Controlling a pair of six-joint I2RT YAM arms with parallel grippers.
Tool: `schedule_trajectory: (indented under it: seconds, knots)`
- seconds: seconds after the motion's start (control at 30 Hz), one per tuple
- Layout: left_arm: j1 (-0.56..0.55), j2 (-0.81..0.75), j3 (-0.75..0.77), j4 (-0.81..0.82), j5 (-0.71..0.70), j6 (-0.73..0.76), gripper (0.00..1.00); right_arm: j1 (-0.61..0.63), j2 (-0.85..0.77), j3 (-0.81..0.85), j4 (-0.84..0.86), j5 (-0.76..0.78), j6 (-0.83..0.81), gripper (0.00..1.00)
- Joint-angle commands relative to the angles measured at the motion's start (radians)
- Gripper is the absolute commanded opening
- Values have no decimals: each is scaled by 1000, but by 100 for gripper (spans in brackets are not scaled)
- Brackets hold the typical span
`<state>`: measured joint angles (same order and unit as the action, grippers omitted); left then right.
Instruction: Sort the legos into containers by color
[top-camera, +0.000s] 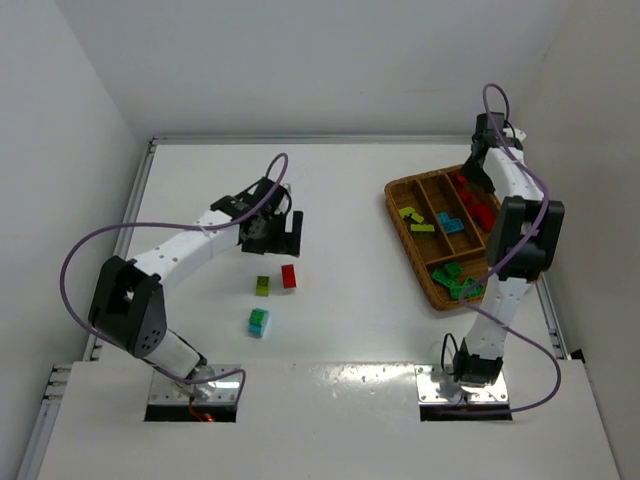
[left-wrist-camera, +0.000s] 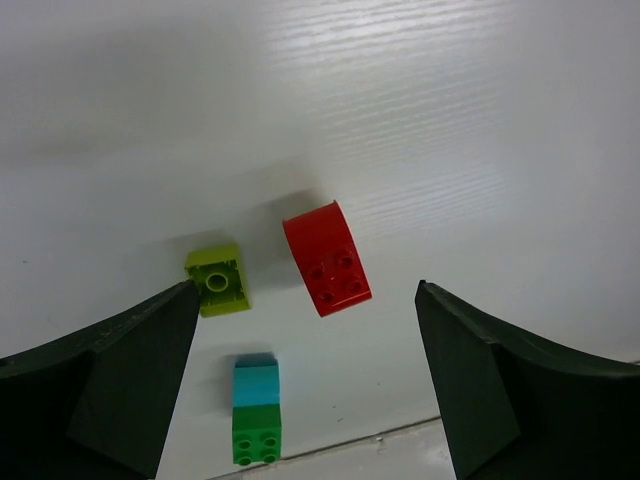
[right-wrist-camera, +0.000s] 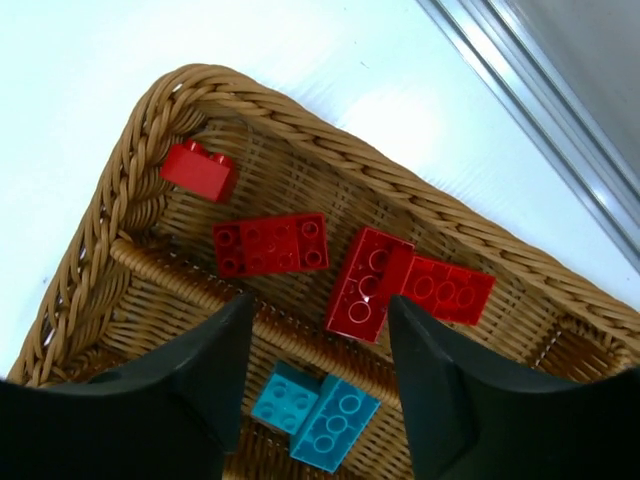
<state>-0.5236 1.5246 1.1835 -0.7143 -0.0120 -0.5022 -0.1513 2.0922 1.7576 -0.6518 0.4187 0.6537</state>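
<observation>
Bright, even overhead light, white surface (right-wrist-camera: 300, 50) glaring, nearly washed out in the right wrist view, soft short shadow beside the red brick (left-wrist-camera: 326, 258), left tool (left-wrist-camera: 305, 300) dark, seemingly out of focus at lower corners

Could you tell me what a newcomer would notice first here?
The wicker tray at right holds colour-sorted bricks, with the open right gripper above its red ones. Left of centre, under the open left gripper, lie three loose pieces: a red brick, a yellow-green brick, a cyan-green pair.
</observation>
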Motion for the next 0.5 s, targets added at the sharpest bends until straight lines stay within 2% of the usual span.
schedule_trajectory:
  seconds: [0.0,0.13,0.33,0.47]
  knots:
    - [-39,5,-25,-14,-31,-42,96,19,-95,-24,21,11,-12,58]
    - [-85,29,-35,-14,-51,-82,96,59,-196,-102,40,-3,-22,66]
    - [-114,81,-35,-5,-94,-125,93,104,-348,-224,72,-15,-11,66]
    - [-125,49,-44,4,-152,-150,93,183,-409,-276,81,-174,-61,65]
